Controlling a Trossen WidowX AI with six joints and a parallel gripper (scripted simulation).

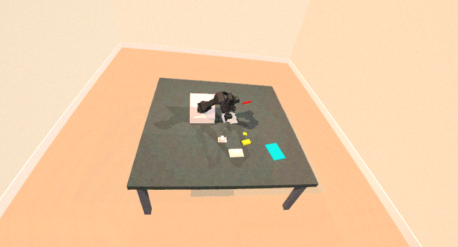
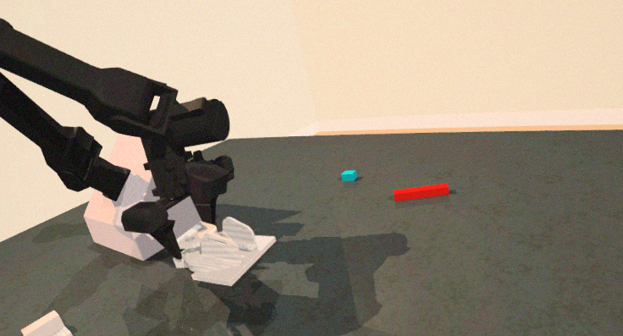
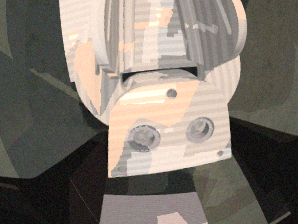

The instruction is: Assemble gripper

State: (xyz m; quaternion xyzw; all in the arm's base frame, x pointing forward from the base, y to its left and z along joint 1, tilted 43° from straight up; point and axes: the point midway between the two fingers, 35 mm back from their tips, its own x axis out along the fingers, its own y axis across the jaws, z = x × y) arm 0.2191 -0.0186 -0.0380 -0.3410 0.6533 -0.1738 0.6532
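Note:
The white gripper base lies on the table. Its two jaws stand side by side on it, one jaw and the other jaw; their gear teeth are hidden. My gripper is low at the base's near end, shut on the housing plate, one finger at each side. In the wrist view the plate lies over the jaws' rear ends, with grey round shapes showing in its two large holes. Whether it sits fully down and level I cannot tell.
A large white block stands beside the arm. A red bar and a cyan block lie beyond. A small white part, a cream block, two yellow blocks and a cyan sheet lie nearer the front.

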